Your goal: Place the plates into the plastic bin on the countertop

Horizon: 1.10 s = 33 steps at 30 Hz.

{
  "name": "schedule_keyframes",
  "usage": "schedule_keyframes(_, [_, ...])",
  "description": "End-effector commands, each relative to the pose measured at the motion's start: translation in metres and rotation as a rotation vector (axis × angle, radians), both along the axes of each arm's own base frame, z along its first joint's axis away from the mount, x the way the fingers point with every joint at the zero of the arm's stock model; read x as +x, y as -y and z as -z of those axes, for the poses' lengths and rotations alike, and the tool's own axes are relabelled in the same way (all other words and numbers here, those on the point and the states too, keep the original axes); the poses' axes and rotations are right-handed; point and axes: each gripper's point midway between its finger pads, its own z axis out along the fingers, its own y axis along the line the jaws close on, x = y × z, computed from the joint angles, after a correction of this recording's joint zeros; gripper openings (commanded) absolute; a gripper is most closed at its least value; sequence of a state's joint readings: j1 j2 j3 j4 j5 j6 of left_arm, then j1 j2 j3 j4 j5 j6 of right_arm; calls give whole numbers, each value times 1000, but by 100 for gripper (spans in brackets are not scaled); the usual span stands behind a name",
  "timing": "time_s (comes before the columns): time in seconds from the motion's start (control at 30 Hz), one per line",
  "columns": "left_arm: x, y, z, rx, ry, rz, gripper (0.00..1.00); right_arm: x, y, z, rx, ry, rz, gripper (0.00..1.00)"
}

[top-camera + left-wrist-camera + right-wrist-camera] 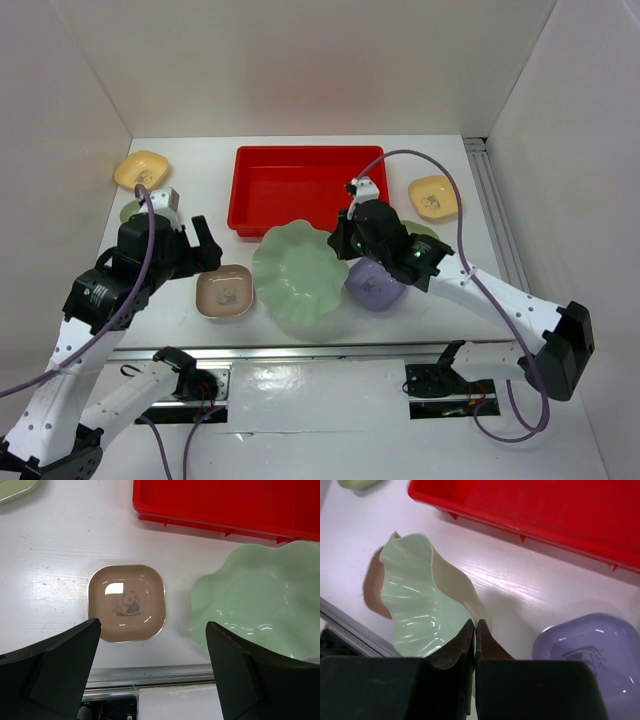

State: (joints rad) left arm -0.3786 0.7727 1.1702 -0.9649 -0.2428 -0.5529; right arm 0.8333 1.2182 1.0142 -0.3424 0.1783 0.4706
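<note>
Red bin [300,190], plates [224,292] on countertop [200,180]

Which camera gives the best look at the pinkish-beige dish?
The left wrist view: the pinkish-beige dish lies whole and close, its panda drawing clear. The top external view shows it whole but small, beside the large green dish. The right wrist view shows only a sliver behind that dish.

Red bin [300,190], pale green plate [295,275]

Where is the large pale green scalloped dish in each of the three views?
Top external: pale green scalloped dish at centre, below the red bin.
Left wrist: dish at right edge, below the bin.
Right wrist: dish left of centre, rim in right pincer.
Shared landmark: red bin.
</note>
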Motion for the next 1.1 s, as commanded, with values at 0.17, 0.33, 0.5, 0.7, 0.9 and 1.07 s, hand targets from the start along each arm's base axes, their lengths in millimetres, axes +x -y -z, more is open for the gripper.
schedule_keyframes(0.17, [5,2,-4,-5,24,1,100,69,14,-107,220,209,96,0])
schedule_keyframes(0.33, [3,8,-3,-31,35,28,100,154,30,-110,338,226,223,0])
schedule_keyframes(0.5, [3,12,3,-41,21,48,100,237,34,-106,385,207,268,0])
schedule_keyframes(0.7, [3,14,14,-42,9,55,100,303,40,-28,369,103,330,0])
schedule_keyframes(0.9, [4,13,18,-48,20,43,100,324,48,14,360,26,352,0])
schedule_keyframes(1.07, [5,16,22,-52,9,53,100,322,44,38,401,-45,310,0])
